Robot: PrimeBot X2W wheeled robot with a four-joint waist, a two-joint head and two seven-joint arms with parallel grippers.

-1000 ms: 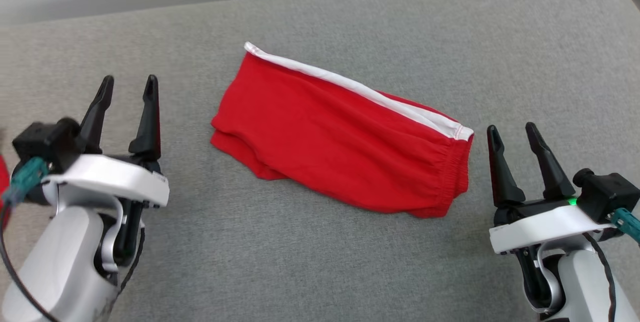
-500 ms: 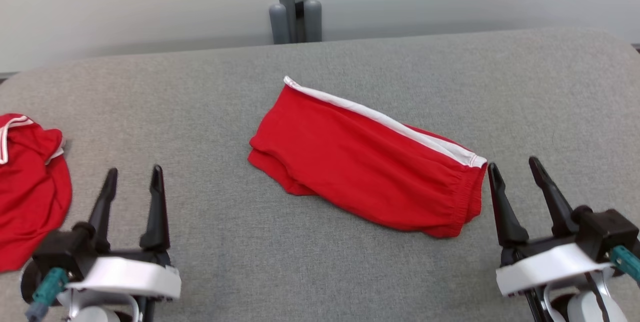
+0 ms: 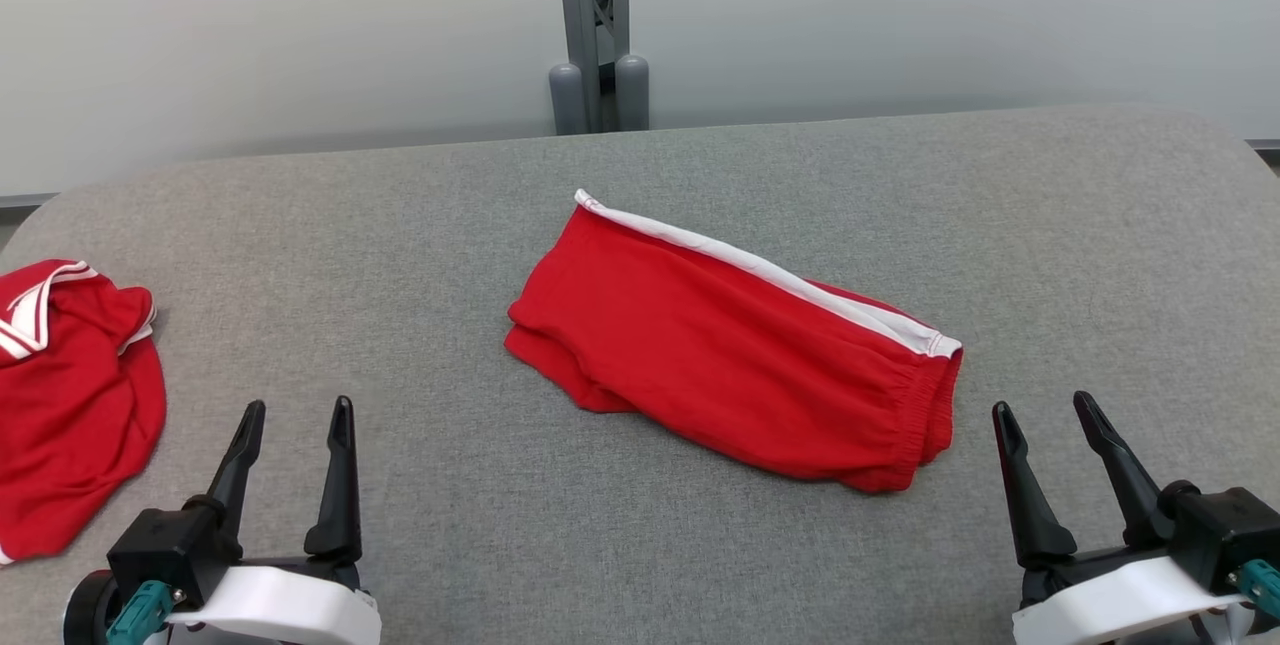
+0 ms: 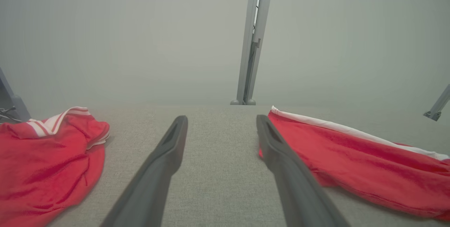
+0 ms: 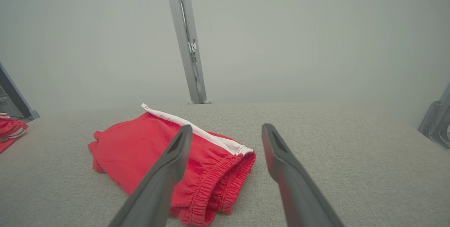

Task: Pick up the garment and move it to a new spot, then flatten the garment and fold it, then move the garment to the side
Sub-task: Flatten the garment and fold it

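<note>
Left claw (image 3: 299, 405), right claw (image 3: 1042, 402) agape, empty

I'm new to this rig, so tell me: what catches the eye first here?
A folded red garment with a white stripe lies in the middle of the grey table. A crumpled red garment sits at its left edge. The left claw and right claw stand open and empty at the near corners.
</note>
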